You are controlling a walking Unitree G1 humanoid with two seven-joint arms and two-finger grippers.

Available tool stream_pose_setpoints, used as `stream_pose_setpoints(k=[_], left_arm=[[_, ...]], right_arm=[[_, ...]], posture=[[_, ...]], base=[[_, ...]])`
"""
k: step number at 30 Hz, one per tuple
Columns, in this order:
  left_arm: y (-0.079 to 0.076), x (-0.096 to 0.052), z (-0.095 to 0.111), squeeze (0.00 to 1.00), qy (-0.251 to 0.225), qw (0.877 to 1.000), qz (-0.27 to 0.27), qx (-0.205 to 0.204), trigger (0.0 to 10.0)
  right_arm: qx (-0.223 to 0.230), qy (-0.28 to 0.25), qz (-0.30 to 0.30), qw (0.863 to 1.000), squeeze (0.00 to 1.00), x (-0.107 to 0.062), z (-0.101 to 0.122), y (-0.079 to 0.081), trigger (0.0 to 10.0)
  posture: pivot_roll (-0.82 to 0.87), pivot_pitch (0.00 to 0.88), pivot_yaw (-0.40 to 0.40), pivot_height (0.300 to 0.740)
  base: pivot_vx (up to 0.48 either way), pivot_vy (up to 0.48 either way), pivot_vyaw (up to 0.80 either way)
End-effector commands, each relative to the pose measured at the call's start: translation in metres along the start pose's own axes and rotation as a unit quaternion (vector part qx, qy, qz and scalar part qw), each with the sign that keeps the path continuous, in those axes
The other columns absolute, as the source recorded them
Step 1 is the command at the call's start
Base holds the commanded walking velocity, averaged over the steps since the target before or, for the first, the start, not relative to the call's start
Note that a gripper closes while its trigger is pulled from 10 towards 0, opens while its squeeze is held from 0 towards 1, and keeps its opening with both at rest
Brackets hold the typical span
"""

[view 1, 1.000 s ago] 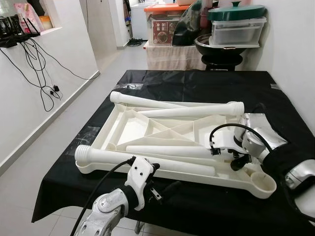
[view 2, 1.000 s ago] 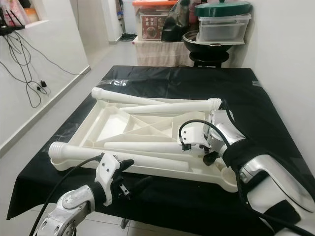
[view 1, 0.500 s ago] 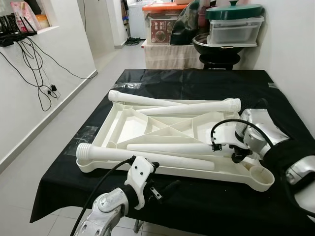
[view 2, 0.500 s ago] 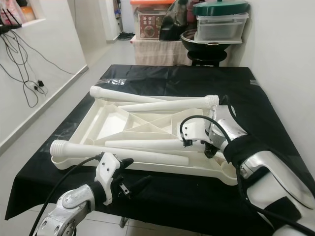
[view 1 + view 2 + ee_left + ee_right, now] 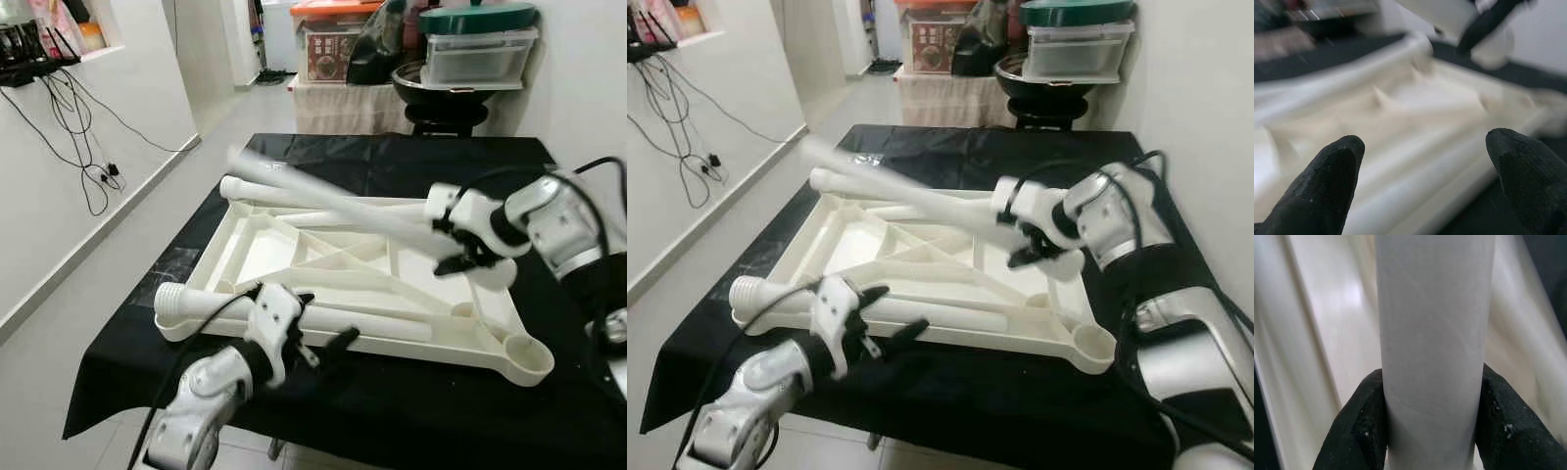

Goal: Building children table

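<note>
A white plastic tabletop (image 5: 294, 240) lies upside down on the black-covered table (image 5: 392, 157). My right gripper (image 5: 466, 251) is shut on a white table leg (image 5: 343, 208), held in the air slantwise over the tabletop and blurred by motion. In the right wrist view the leg (image 5: 1435, 333) sits between both fingers (image 5: 1361, 431). A second leg with a threaded end (image 5: 174, 295) lies along the tabletop's near edge. Just before it, my left gripper (image 5: 321, 345) hovers open and holds nothing. Its fingertips (image 5: 1332, 181) stand wide apart in the left wrist view. Another leg (image 5: 257, 191) rests along the far edge.
The table's front edge is close under my left arm. Behind the table stand a stool with a black wok (image 5: 436, 83), lidded storage boxes (image 5: 478, 49) and a cloth-covered stand (image 5: 343, 103). Cables (image 5: 83, 137) hang on the white wall at left.
My right gripper has lifted the leg out of the tabletop, its free end swinging up toward the back left. The left gripper has edged toward the front leg. The camera shifted slightly.
</note>
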State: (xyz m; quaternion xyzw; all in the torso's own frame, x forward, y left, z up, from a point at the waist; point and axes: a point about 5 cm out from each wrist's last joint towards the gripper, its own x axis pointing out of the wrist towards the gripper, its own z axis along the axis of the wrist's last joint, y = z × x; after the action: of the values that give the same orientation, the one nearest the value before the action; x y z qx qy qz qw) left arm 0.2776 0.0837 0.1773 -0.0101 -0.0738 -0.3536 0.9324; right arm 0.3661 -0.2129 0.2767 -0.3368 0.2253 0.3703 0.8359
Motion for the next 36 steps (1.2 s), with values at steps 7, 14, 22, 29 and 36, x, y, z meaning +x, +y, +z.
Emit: stream_pose_setpoints(k=[7, 14, 22, 29, 36], left_arm=[[0.041, 0.018, 0.079, 0.0, -0.159, 0.984, 0.077, -0.032, 10.0], [0.063, 0.033, 0.119, 0.0, -0.212, 0.971, 0.095, -0.054, 10.0], [0.066, 0.046, 0.128, 0.0, -0.207, 0.971, 0.092, -0.073, 10.0], [0.057, 0.06, 0.13, 0.0, -0.195, 0.975, 0.046, -0.097, 0.0], [0.054, 0.063, 0.135, 0.0, -0.205, 0.972, 0.017, -0.115, 0.0]], right_arm=[[0.06, -0.212, -0.014, 0.975, 0.0, 0.029, 0.027, 0.043, 10.0], [0.032, -0.252, -0.006, 0.967, 0.0, 0.043, 0.045, 0.072, 10.0], [0.012, -0.264, -0.003, 0.965, 0.0, 0.045, 0.052, 0.083, 10.0], [0.003, -0.268, -0.012, 0.963, 0.0, 0.048, 0.054, 0.101, 10.0], [0.019, -0.28, -0.035, 0.959, 0.0, 0.053, 0.057, 0.099, 10.0]], posture=[[-0.03, 0.0, 0.075, 0.74], [-0.04, 0.0, 0.101, 0.74], [-0.05, 0.0, 0.117, 0.74], [-0.07, 0.0, 0.128, 0.74], [-0.08, 0.0, 0.124, 0.74]], base=[[0.0, 0.0, 0.0], [0.0, 0.0, 0.0], [0.0, 0.0, 0.0], [0.0, 0.0, 0.0], [0.0, 0.0, 0.0]])
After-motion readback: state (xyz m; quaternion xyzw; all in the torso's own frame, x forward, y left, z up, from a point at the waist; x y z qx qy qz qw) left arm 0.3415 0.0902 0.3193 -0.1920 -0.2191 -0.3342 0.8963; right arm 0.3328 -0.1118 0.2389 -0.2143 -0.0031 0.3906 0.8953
